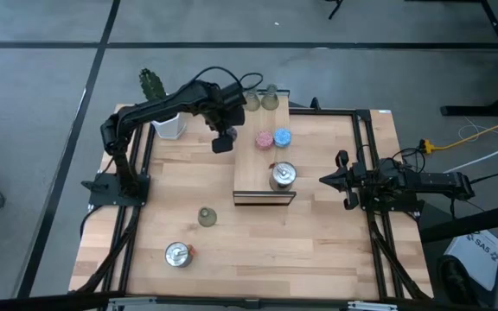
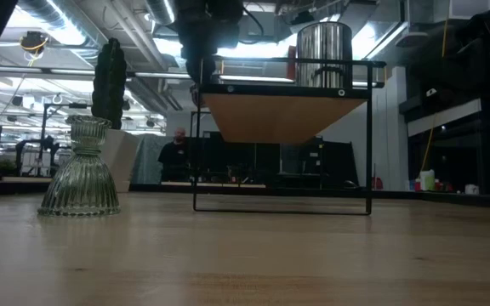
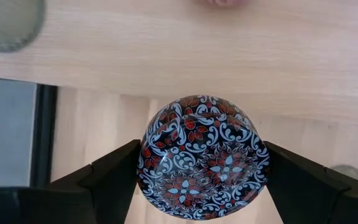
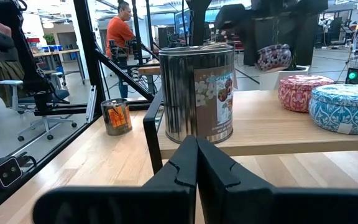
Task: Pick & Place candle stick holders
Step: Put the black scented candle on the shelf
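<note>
Left tool (image 3: 201, 186): clamped on the purple holder (image 3: 201, 155), a low round tin with a red-and-white flower pattern; the two dark fingers (image 3: 114, 177) press its opposite sides, and it fills the gap between them.
Where that is: in the high view the left tool (image 1: 223, 138) hangs just off the left edge of the raised wooden board (image 1: 262, 164), above the bench (image 1: 318, 250), near the board's far half.
Right tool (image 4: 194, 163): fingers pressed together, holding nothing; it waits at the right side of the bench (image 1: 346, 180), pointing at the board.
Pink holder (image 1: 264, 138) and blue holder (image 1: 282, 136): side by side on the board, just beside the left tool.
Silver holder on board (image 1: 283, 175): upright near the board's near end, straight ahead of the right tool, well apart from it.
Second silver holder (image 1: 177, 254): on the bench, near-left part.
Green holder on bench (image 1: 206, 216): upright, between the board and the second silver holder.
Two more green holders (image 1: 262, 98): at the board's far end.
Cactus in white pot (image 1: 161, 104): far-left of the bench, beside the left arm.
Background: a person in an orange top (image 4: 120, 31) stands in the room beyond.
</note>
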### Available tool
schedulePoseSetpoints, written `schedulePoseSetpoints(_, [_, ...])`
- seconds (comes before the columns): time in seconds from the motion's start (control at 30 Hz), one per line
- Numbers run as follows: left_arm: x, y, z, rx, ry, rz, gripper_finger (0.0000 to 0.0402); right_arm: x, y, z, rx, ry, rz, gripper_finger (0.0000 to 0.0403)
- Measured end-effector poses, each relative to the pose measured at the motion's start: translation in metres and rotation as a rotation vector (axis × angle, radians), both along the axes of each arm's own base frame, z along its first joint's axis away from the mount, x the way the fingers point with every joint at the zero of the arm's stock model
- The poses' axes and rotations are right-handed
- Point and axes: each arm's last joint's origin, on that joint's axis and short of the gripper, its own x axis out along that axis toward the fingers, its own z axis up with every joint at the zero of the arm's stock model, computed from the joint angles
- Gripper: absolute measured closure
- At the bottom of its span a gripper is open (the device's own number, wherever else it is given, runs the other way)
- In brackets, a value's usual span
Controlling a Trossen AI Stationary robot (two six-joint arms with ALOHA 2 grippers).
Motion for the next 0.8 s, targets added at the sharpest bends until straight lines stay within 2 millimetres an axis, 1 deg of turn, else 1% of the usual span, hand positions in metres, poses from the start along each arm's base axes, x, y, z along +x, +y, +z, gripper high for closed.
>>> schedulePoseSetpoints(0.17, [0.005,0.002,0.002,0.019,-0.048,-0.001,0.0094,0.0,0.0,0.0,0.0,0.0,0.0,0.0398])
schedulePoseSetpoints(0.33, [0.018,0.007,-0.007,-0.03,-0.048,-0.016,0.0094,0.0,0.0,0.0,0.0,0.0,0.0,0.0398])
schedulePoseSetpoints(0.43, [0.026,0.01,-0.002,-0.013,-0.073,-0.032,0.0094,0.0,0.0,0.0,0.0,0.0,0.0,0.0398])
schedulePoseSetpoints(0.57, [0.037,0.015,-0.004,-0.009,-0.071,-0.046,0.0094,0.0,0.0,0.0,0.0,0.0,0.0,0.0398])
schedulePoseSetpoints(0.67, [0.04,0.016,-0.003,-0.008,-0.077,-0.058,0.0094,0.0,0.0,0.0,0.0,0.0,0.0,0.0398])
schedulePoseSetpoints(0.8, [0.043,0.018,-0.014,-0.03,-0.036,-0.057,0.0094,0.0,0.0,0.0,0.0,0.0,0.0,0.0398])
